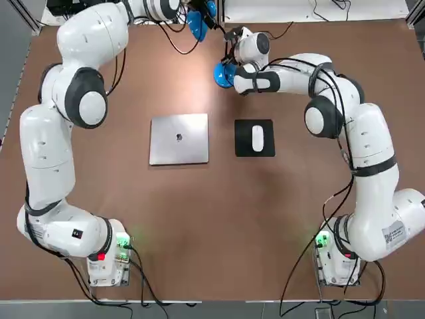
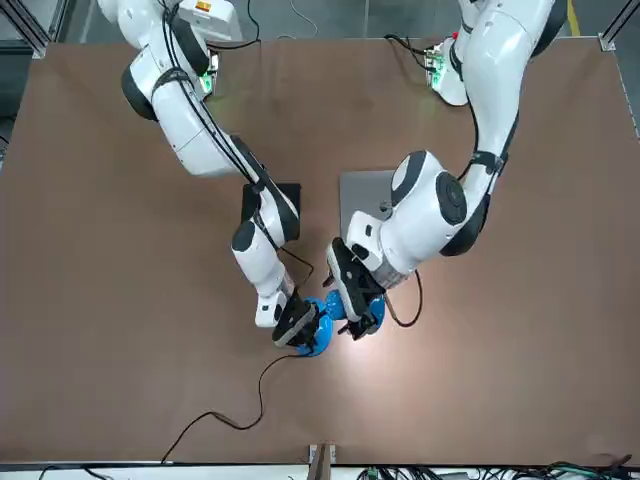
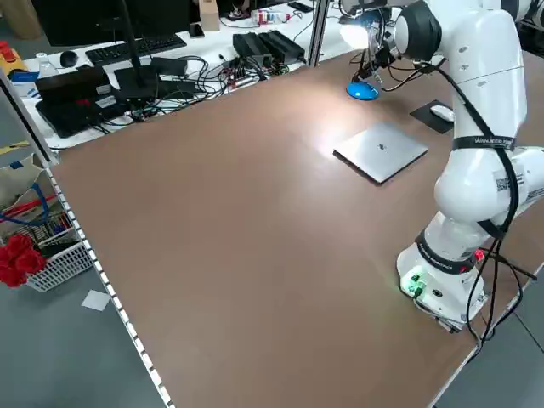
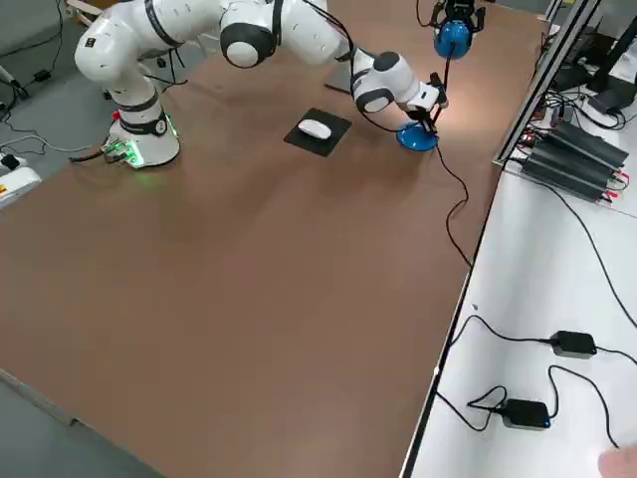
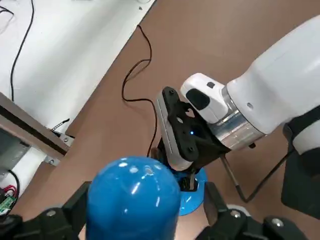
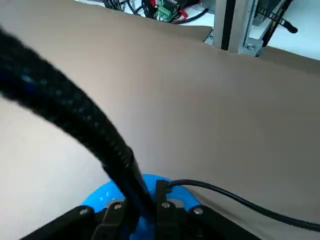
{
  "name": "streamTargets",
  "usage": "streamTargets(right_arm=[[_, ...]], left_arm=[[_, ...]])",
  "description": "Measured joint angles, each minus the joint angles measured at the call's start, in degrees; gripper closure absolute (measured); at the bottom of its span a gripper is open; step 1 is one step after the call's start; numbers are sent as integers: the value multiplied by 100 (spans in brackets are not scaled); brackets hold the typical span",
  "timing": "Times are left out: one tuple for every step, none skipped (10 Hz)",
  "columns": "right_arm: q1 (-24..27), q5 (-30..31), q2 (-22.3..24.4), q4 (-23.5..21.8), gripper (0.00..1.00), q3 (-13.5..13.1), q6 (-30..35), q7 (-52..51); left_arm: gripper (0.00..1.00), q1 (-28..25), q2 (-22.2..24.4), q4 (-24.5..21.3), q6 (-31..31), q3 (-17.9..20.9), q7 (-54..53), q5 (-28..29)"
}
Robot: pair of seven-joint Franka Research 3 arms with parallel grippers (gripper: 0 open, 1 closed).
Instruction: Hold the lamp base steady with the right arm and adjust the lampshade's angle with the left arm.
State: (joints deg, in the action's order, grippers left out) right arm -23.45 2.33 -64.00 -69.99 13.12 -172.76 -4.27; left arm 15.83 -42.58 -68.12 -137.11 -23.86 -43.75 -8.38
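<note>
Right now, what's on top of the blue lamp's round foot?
The right hand is over the foot, and so is the lamp's black neck. They cover its middle, so I can't see that part.

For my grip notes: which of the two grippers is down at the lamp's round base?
The right gripper, closed at the blue base; the left one is up around the lampshade.

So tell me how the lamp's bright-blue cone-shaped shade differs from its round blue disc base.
The bright-blue cone-shaped shade is domed; the round blue disc base is flat. The shade is up off the table, between the left gripper's open fingers; the base is down on the table, with the right gripper shut just above it. Both are glossy blue.
</note>
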Motion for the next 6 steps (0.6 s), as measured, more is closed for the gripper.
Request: streamTargets(right_arm=[[-1,0,0,0,85,-1,-1,0],[-1,0,0,0,85,-2,-1,0],[-2,0,0,-1,85,-2,-1,0],[-2,0,0,-1,85,-3,-2,-2],[-5,0,0,-1,85,-7,-2,-4],[-7,0,0,-1,85,-11,-4,-4]], left_arm=[[7,0,0,0,-1,0,-3,0],[11,0,0,0,-1,0,-3,0],[19,-1,0,0,-3,2,-6,0],[25,-1,0,0,-5,3,-5,0],[28,-3,0,0,-7,4,-5,0],[30,-5,0,0,-11,5,-5,0]])
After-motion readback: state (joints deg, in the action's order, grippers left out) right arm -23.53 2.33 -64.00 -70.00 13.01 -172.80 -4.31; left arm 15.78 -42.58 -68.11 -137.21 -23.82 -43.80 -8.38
